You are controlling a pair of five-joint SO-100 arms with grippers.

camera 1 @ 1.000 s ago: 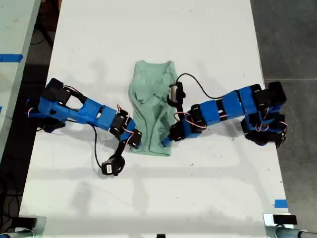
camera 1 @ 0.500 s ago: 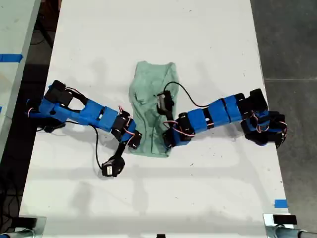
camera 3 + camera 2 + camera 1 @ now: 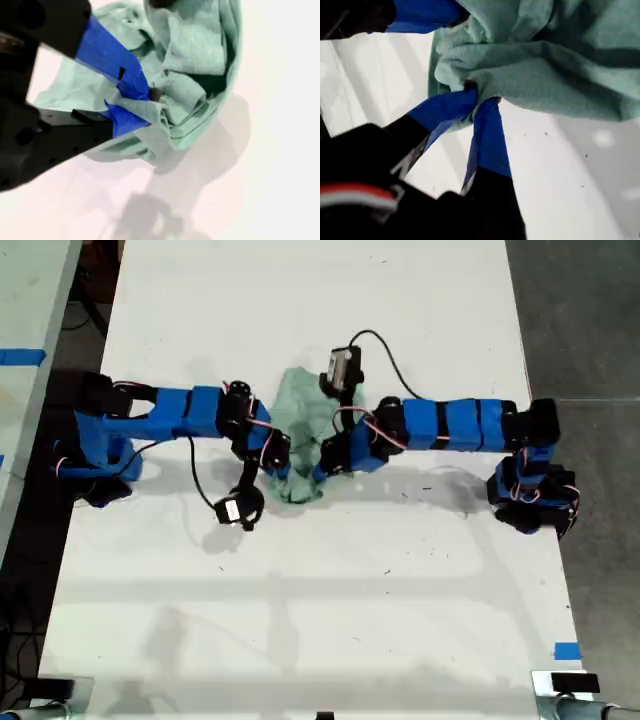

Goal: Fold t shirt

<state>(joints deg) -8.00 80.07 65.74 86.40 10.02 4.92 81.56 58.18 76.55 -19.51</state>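
The pale mint-green t shirt (image 3: 300, 420) lies bunched in the middle of the white table, with its near hem lifted and carried over the rest. My first gripper (image 3: 481, 96) is shut on a fold of the hem, seen from low down with the cloth hanging over the table. It reaches in from the exterior view's right. My second gripper (image 3: 150, 100) is shut on crumpled shirt fabric (image 3: 195, 75), and comes in from the exterior view's left. Both sets of blue fingers sit close together at the shirt's near edge.
The white table (image 3: 320, 610) runs the length of the exterior view. Both arm bases stand near the table's side edges (image 3: 95, 455) (image 3: 530, 490). Wrist cameras on cables hang beside the shirt (image 3: 240, 508) (image 3: 343, 368). Blue tape (image 3: 566, 650) marks the near corner on the exterior view's right.
Both arms have swung toward the far end of the table, dragging the shirt's near hem up and over. The shirt went from lying flat to a shorter, bunched heap.
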